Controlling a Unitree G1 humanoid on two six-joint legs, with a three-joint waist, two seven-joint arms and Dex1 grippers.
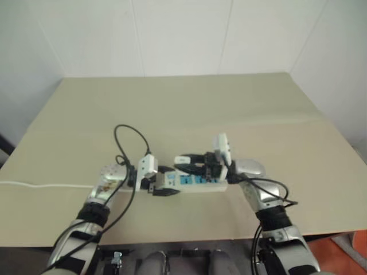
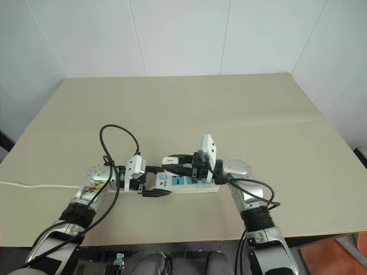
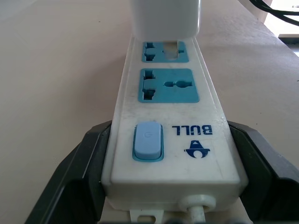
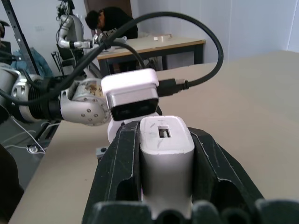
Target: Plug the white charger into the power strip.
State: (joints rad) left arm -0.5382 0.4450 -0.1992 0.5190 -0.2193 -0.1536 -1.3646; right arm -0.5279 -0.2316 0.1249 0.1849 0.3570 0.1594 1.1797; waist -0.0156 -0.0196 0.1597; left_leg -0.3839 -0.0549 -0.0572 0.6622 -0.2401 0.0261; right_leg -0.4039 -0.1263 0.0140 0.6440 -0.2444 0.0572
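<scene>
The power strip (image 3: pixel 170 116) lies lengthwise on the tan table (image 1: pixel 189 109), a long white bar with blue sockets and a blue switch. My left gripper (image 1: pixel 166 182) is shut on its switch end, one black finger (image 3: pixel 79 172) against each long side. My right gripper (image 4: pixel 167 140) comes in from the right and is shut on the white charger (image 4: pixel 167 154), a small boxy white block. In the left wrist view the white charger (image 3: pixel 166 18) is held in the air above the strip. Its prongs are not in yet.
The strip's thin white cord (image 1: pixel 34 185) runs off to the table's left edge. Black camera cables (image 1: pixel 129 137) loop above both wrists. In the right wrist view a person (image 4: pixel 110 21) bends beside another robot at a distant table.
</scene>
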